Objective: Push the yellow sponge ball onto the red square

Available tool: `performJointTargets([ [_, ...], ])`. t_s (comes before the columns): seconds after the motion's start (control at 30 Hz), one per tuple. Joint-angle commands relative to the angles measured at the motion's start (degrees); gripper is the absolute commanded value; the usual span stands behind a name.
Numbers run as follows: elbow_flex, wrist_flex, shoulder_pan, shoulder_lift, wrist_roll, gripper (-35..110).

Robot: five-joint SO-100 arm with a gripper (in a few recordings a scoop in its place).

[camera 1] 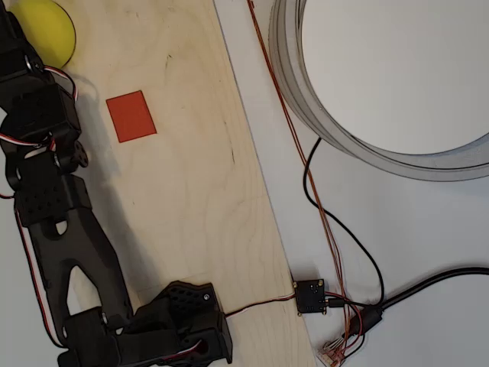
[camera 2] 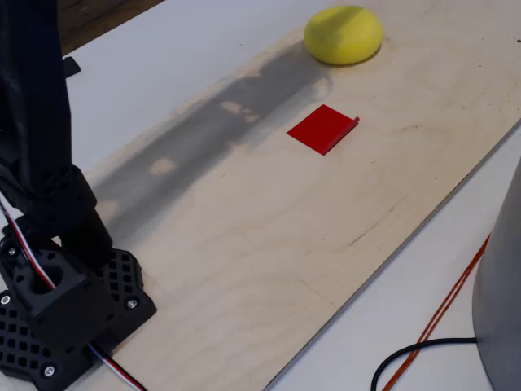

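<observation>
The bright yellow round foam sponge ball [camera 2: 343, 34] rests on the pale plywood board [camera 2: 326, 220], near but apart from the flat orange-red square patch [camera 2: 322, 129]. In the overhead view, the black arm [camera 1: 46, 191] reaches beside the ball. Whether its fingers are apart or together cannot be told.

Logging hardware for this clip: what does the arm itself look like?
The arm is matte black printed plastic with blocky servo housings. Its base has a perforated grid pattern and silver screws. Red, white and black servo wires run along the links.
</observation>
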Motion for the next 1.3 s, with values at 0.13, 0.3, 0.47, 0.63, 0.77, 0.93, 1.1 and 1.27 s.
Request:
performJointTargets([
  [0.13, -14.41, 4.57, 0.62, -7.65, 0.18, 19],
  [0.3, -29.27, 11.60, 0.97, -16.88, 0.09, 19],
  [0.47, -31.64, 11.69, 1.05, -20.13, 1.49, 19],
  [0.63, -30.85, 11.87, 0.97, -19.78, 1.23, 19],
  [0.77, -32.78, 12.13, 0.79, -21.80, 2.46, 18],
  [0.93, -33.05, 12.13, 1.32, -24.52, 5.19, 18],
  [1.1, -24.43, 11.25, 1.41, -20.48, 6.94, 19],
  [1.27, -15.47, 11.25, 1.49, -15.12, 7.65, 19],
])
